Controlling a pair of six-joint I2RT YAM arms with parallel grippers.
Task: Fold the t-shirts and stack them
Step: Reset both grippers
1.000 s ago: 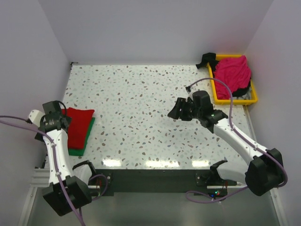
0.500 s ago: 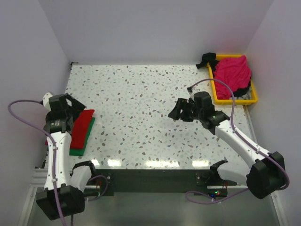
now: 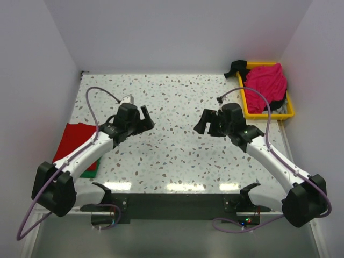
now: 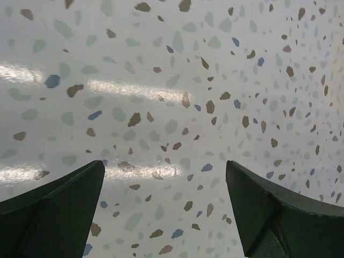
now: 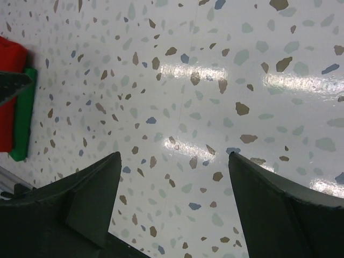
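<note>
The left hand (image 3: 147, 119) hangs over the middle-left of the speckled desk (image 3: 172, 97), its two fingers spread wide. In the left wrist view the left hand (image 4: 164, 171) has only bare desk surface between its dark fingertips, so it grips nothing. The right hand (image 3: 200, 122) hangs over the middle-right of the desk, facing the left one across a gap. Its fingers also stand apart, and in the right wrist view nothing lies between them (image 5: 173, 160).

The red t-shirt (image 3: 72, 141) lies folded at the left edge of the desk, on top of the green t-shirt (image 3: 92, 167), of which only a narrow strip shows along the near side. The right wrist view catches the same stack at its left border, red (image 5: 7, 102) above green (image 5: 22, 119). Both hands are well apart from this stack.

The magenta-pink t-shirt (image 3: 265, 82) sits crumpled in the yellow tray (image 3: 267, 115) at the far right corner, with some dark cloth (image 3: 235, 67) beside it.
</note>
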